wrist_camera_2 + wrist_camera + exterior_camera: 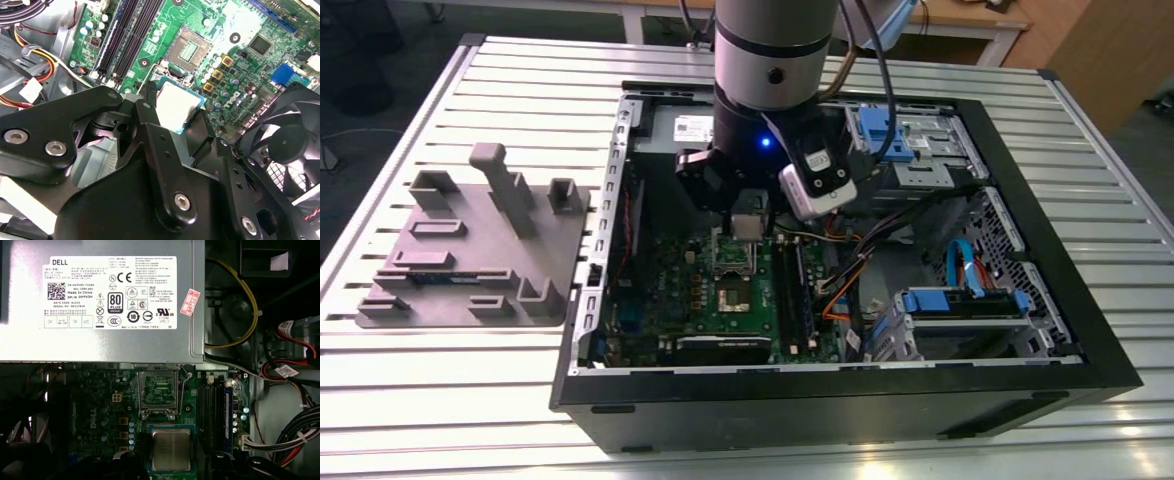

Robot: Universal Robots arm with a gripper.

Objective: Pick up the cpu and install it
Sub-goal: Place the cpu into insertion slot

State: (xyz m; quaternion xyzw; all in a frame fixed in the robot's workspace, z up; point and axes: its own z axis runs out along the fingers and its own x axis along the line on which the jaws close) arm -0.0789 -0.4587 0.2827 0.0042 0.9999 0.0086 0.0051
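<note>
Gripper (pixel 178 111) is pinched on the cpu (pixel 176 102) by two opposite edges, metal lid toward the second wrist camera. The chip hangs above the motherboard (pixel 100 415), apart from the empty socket (pixel 157 390), which lies at about 6 o'clock from the gripper in the exterior view. Step in hand: carry, not seated. My read: the next move needs the chip centred and squared over the socket, held level.

This looks like a robotics lab or workshop. A robot arm (pixel 771 60) reaches over a slatted aluminium surface (pixel 454 400), which carries an opened computer case (pixel 854 415) with its green circuit board (pixel 720 300) laid bare. A grey moulded parts tray (pixel 567 255) sits beside the case, and wooden desks (pixel 1074 40) stand behind.
</note>
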